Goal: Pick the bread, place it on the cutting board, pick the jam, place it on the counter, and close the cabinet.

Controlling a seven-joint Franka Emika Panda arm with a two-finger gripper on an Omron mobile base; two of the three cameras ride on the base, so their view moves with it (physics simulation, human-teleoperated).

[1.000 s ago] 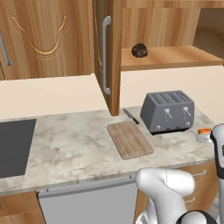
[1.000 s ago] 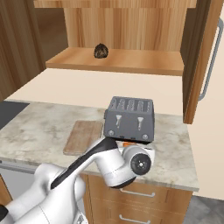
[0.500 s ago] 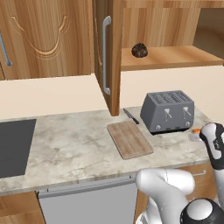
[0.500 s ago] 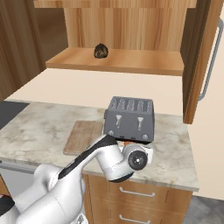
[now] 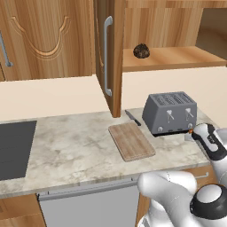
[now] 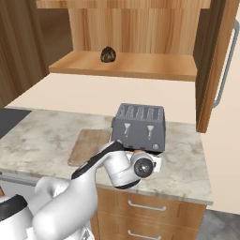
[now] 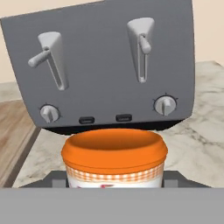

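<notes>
The gripper point(image 7: 114, 186) pinches the small orange-lidded jam jar point(image 7: 114, 159) by its sides, low over the beige marbled stone counter point(image 5: 80, 150), just in front of the grey four-slot toaster point(image 5: 170, 113). The jar looks light, rigid and smooth, likely slippery; a hold below the lid suits it. The dark lumpy bread ball point(image 5: 141, 51) sits on the open wooden cabinet point(image 5: 173, 57) shelf, the light wooden cutting board point(image 5: 131, 141) bare.

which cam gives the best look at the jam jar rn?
Hand view: the jam sits close up, orange lid and checked band clear, in front of the toaster, between the gripper fingers. In the left base view just an orange speck shows by the wrist; in the right base view a sliver shows behind the wrist.
</notes>
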